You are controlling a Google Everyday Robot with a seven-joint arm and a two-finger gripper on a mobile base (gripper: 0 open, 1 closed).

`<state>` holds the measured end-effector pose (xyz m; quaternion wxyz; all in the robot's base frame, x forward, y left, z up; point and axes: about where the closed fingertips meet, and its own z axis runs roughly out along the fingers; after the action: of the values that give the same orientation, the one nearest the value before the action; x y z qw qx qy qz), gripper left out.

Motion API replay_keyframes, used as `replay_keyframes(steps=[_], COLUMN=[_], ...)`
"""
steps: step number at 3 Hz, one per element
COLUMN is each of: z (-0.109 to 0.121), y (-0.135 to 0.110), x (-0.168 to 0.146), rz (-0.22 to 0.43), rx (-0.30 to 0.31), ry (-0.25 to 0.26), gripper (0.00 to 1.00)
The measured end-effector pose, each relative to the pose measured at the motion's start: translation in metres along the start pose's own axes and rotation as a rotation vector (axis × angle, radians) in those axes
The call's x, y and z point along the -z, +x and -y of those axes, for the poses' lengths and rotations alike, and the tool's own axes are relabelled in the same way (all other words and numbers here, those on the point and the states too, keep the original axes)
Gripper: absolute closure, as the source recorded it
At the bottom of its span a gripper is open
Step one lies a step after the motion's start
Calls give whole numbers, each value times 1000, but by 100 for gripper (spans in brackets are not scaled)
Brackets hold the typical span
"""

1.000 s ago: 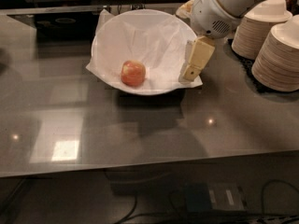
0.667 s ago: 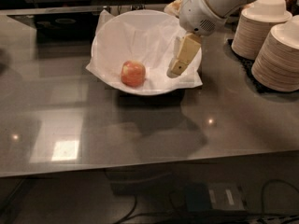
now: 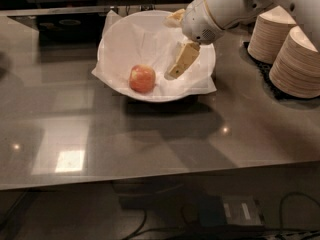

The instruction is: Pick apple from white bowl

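The gripper [image 3: 178, 66] hangs tilted inside the white bowl [image 3: 165, 97], its beige tip pointing down and toward the left of the view, low over the crinkled paper lining [image 3: 150, 39]. It is parted wide. The apple [image 3: 142, 78] rests on the paper in the bottom of the bowl, just beside the gripper's tip on the tip's left in the view and slightly nearer the camera, with a small strip of paper between them; the two are not touching. The white arm [image 3: 225, 9] reaches in from above and to the right of the gripper. Farther right of the gripper, outside the bowl, two stacks of beige paper bowls [image 3: 295, 59] stand on the grey countertop [image 3: 150, 144].
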<state>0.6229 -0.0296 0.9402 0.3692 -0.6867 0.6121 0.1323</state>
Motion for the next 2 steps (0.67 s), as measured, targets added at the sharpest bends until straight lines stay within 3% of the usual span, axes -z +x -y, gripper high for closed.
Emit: replay_keyframes(steps=[2], z=[4], y=[-3], x=[-38], rz=[55], rx=[0], ry=[-86], gripper=[9])
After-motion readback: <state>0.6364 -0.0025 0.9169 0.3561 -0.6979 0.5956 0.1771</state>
